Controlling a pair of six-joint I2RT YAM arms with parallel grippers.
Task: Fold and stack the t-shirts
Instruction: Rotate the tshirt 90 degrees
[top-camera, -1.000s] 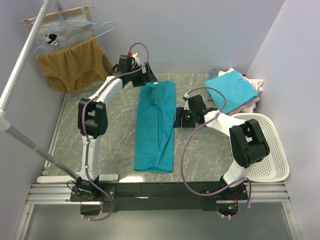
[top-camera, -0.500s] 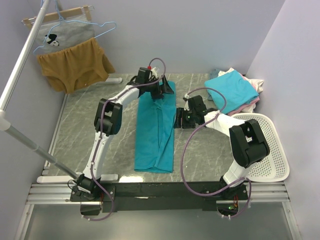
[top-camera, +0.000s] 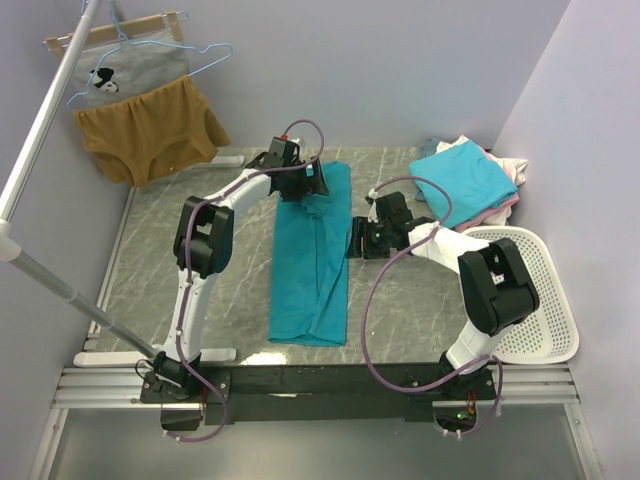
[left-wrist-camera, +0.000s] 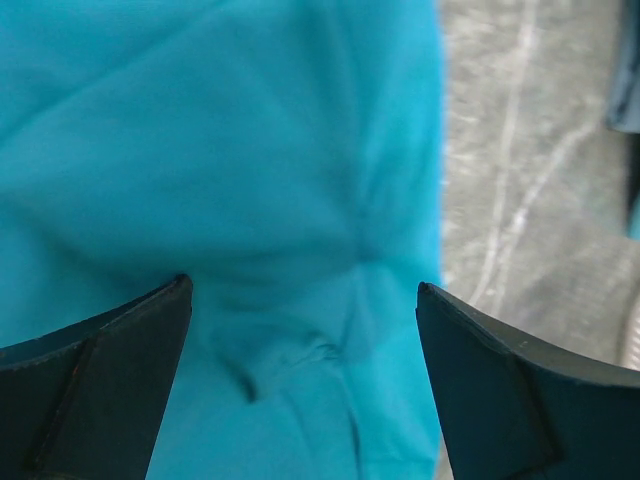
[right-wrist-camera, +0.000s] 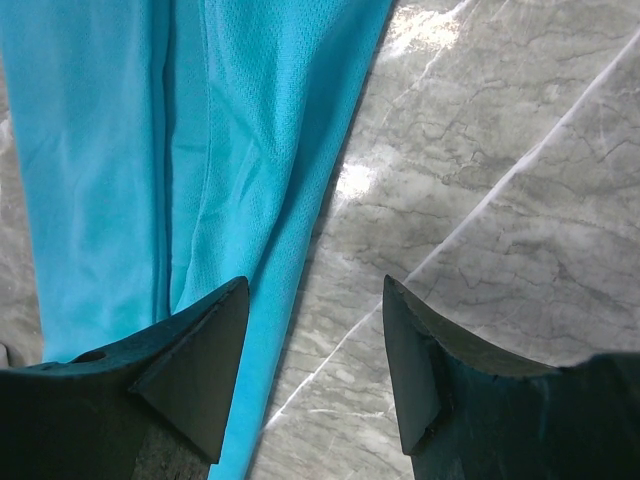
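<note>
Gaping over teal t-shirt (top-camera: 312, 250), L jaws; R wrist cam alone shows R jaws released.

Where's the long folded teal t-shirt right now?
Top view: teal t-shirt centred on the marble table, far end under left gripper, right gripper beside its right edge.

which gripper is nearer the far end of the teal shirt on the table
Left. The left gripper is over the far end of the teal shirt; the right gripper sits beside its right edge, farther down.
</note>
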